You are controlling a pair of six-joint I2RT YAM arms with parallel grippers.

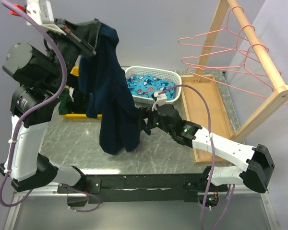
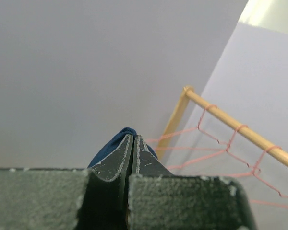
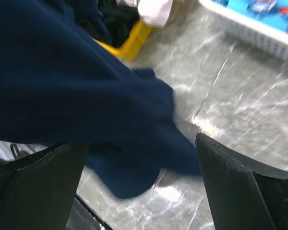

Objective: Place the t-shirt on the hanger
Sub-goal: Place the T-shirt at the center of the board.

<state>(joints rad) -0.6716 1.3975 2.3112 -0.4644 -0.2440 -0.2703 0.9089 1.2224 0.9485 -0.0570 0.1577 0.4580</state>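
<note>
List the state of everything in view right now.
t-shirt, dangling from the left gripper, not on a hanger.
left gripper, shut on the t-shirt's top.
right gripper, open at the t-shirt's lower part, not gripping.
hangers, hooked on the wooden rail, bare.
white basket, holding patterned blue fabric.

Left arm: white shells are alternating with black motor housings.
Right arm: white links are joining black joints; a green light is glowing.
Cables: purple, are trailing along both arms with white ties.
Base rail: black, is spanning the tabletop's near edge.
Left gripper: black fingers are showing pale scuffs.
</note>
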